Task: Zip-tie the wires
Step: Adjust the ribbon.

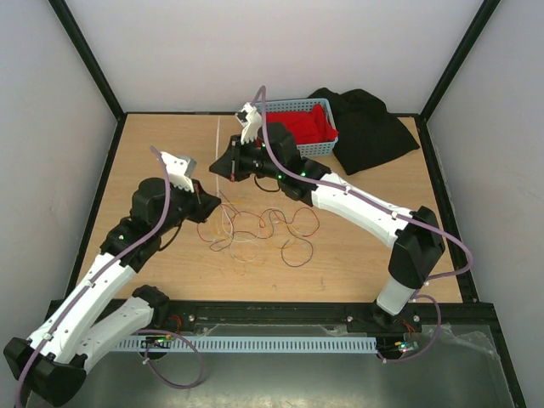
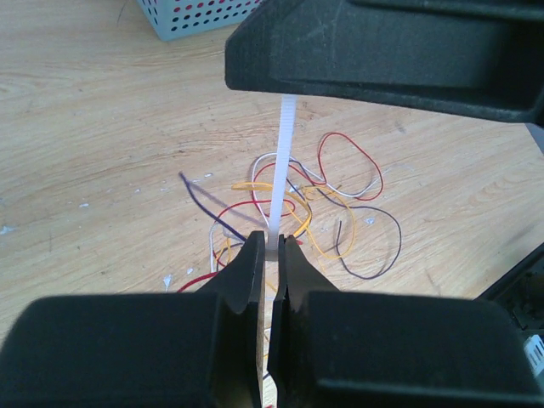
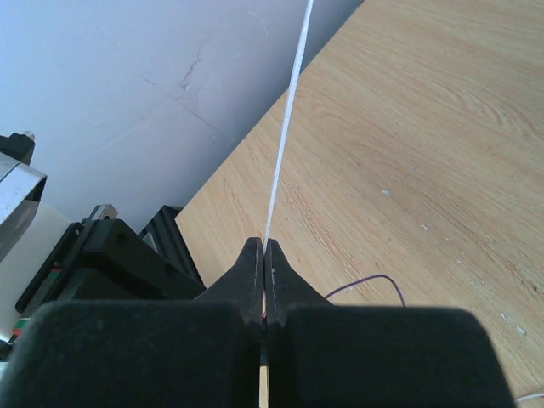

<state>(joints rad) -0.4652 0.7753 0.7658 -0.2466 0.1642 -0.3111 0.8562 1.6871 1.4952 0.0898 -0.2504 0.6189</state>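
- Left gripper [image 2: 272, 246]: clenched on the zip tie [image 2: 282, 161], pinched right at the fingertips, with the strip running straight out ahead.
- Just past those tips, underneath: the wires [image 2: 340, 200], a loose curly tangle with its near part lifted up to the tips, the rest on the table [image 2: 85, 127]. Cannot tell if the strip touches them.
- Farther along the strip: right gripper [image 3: 264, 255], also clamped on the tie, with the free tail running on beyond its tips.
- Judgement: hold the left grip firm and pull the tail with the right gripper to tighten the tie, once it is confirmed to be around the strands. The strands look thin and springy and are likely to slip out.
- Far ahead: blue basket [image 2: 195, 13], not involved.
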